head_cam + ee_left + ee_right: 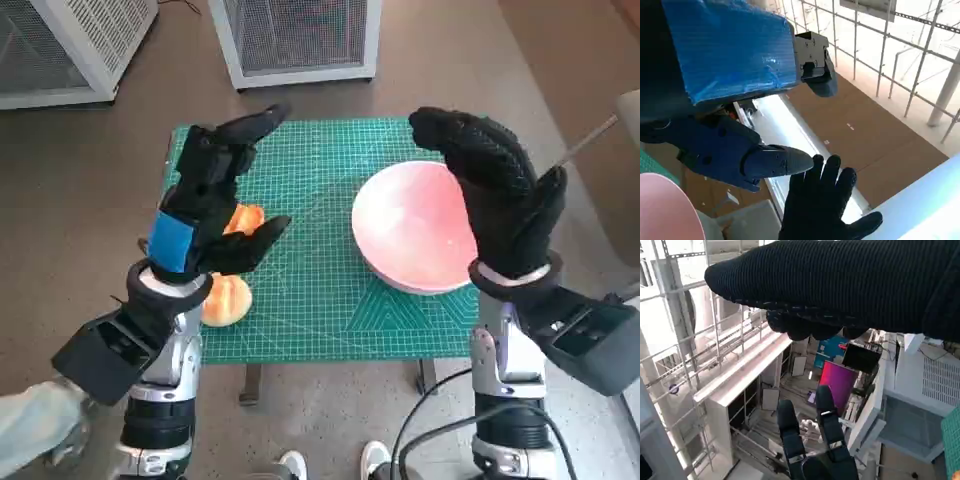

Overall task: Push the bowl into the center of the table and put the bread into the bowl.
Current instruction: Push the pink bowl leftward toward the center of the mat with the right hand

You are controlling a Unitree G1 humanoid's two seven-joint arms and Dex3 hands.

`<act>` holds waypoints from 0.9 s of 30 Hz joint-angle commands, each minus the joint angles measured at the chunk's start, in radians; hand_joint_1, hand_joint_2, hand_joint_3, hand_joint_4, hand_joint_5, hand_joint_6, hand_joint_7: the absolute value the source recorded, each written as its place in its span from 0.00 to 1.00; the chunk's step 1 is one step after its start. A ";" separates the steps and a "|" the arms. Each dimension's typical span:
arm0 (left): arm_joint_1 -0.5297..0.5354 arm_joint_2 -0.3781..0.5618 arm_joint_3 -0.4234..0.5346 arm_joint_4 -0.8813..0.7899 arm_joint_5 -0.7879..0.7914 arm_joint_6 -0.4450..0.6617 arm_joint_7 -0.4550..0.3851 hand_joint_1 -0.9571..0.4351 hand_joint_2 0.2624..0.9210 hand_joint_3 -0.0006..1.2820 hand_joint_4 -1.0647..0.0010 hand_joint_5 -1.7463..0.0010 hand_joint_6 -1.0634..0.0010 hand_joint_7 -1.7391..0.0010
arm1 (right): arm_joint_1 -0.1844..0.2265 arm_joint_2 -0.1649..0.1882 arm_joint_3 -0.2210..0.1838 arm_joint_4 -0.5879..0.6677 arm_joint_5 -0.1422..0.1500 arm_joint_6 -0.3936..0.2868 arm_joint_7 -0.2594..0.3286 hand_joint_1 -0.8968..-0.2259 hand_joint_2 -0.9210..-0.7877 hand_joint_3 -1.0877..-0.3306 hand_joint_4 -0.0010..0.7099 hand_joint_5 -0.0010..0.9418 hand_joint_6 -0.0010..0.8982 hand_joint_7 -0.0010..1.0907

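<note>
While both hands are raised above the table:
Left hand (205,205): released, nothing held.
Right hand (495,190): released, nothing held.
Bowl (412,228): set right of the mat's (320,290) centre.
Bread (226,298): laid at the mat's left, partly hidden by the left hand.

We get even, fairly bright light in the head view, soft shadows under both hands on the green mat (330,290), wide-angle bending at the edges. Both wrist views blow out white at the windows. The glove (850,285) up close is sharp; the background is hazy.
</note>
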 commanded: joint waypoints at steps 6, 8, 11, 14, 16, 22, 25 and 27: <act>0.004 -0.006 0.000 -0.014 -0.006 -0.005 0.004 0.38 1.00 0.28 0.97 0.69 1.00 0.51 | 0.024 -0.002 0.001 0.017 -0.010 -0.001 0.001 0.79 0.29 0.68 0.60 0.27 0.22 0.81; 0.005 -0.007 0.000 -0.015 -0.005 -0.005 0.005 0.38 1.00 0.28 0.97 0.69 1.00 0.51 | 0.022 -0.003 0.000 0.021 -0.009 -0.004 0.003 0.79 0.28 0.68 0.60 0.26 0.22 0.81; 0.005 -0.006 0.000 -0.016 -0.004 -0.005 0.006 0.38 1.00 0.28 0.98 0.69 1.00 0.51 | 0.021 -0.004 -0.001 0.025 -0.008 -0.007 0.005 0.79 0.28 0.68 0.60 0.26 0.21 0.81; 0.006 -0.005 0.001 -0.017 -0.005 -0.004 0.005 0.38 1.00 0.28 0.98 0.69 1.00 0.51 | 0.020 -0.005 -0.001 0.028 -0.007 -0.010 0.006 0.79 0.28 0.68 0.61 0.26 0.22 0.81; 0.006 -0.005 0.001 -0.018 -0.006 -0.003 0.004 0.38 1.00 0.28 0.98 0.69 1.00 0.51 | 0.019 -0.005 -0.001 0.028 -0.007 -0.010 0.006 0.79 0.28 0.69 0.61 0.26 0.22 0.80; 0.007 -0.004 0.001 -0.019 -0.005 -0.001 0.005 0.38 1.00 0.28 0.98 0.69 1.00 0.51 | 0.020 -0.004 -0.001 0.029 -0.005 -0.014 0.006 0.79 0.26 0.69 0.61 0.26 0.22 0.80; 0.009 -0.003 0.002 -0.021 -0.004 -0.002 0.005 0.38 1.00 0.28 0.98 0.69 1.00 0.51 | 0.018 -0.005 -0.003 0.035 -0.003 -0.020 0.008 0.79 0.26 0.69 0.61 0.26 0.21 0.80; 0.010 -0.002 0.003 -0.021 -0.004 -0.002 0.005 0.38 1.00 0.28 0.98 0.69 1.00 0.51 | 0.016 -0.009 -0.008 0.042 0.000 -0.024 0.011 0.79 0.25 0.70 0.61 0.26 0.21 0.80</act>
